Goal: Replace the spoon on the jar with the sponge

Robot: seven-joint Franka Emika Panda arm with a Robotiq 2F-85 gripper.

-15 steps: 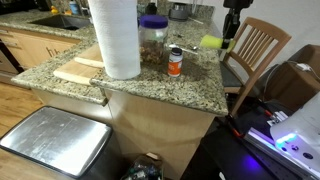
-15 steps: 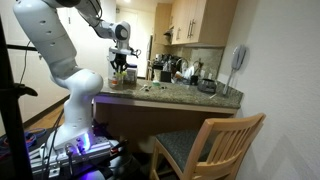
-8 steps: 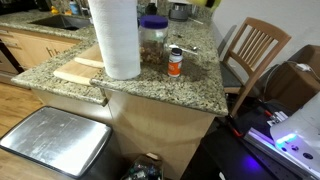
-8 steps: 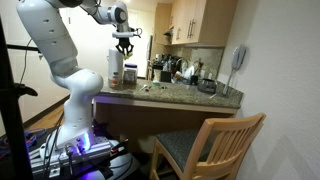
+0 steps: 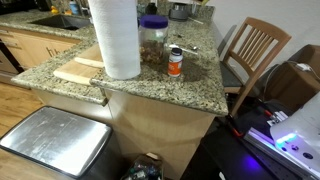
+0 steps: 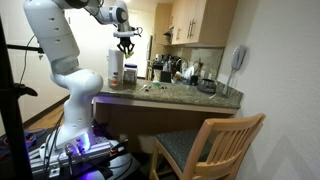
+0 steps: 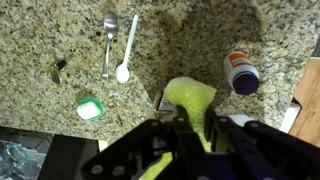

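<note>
My gripper (image 7: 190,128) is shut on the yellow-green sponge (image 7: 190,98) and holds it high above the granite counter. In an exterior view the gripper (image 6: 125,43) hangs well above the counter. The clear jar (image 5: 152,42), with its purple-blue lid, stands behind the paper towel roll. A metal spoon (image 7: 109,40) and a white spoon (image 7: 126,48) lie on the counter, away from the jar. No spoon shows on the lid. In the exterior view with the jar, the gripper is out of frame.
A tall paper towel roll (image 5: 115,38), a small white bottle with an orange label and a tan wooden board (image 5: 78,68) share the counter. A green-and-white cap (image 7: 90,107) lies near the spoons. A wooden chair (image 5: 255,50) stands beside the counter.
The gripper rose with the sponge from beside the counter's edge to high above it and left the top of one exterior view. In the last half second it kept moving.
</note>
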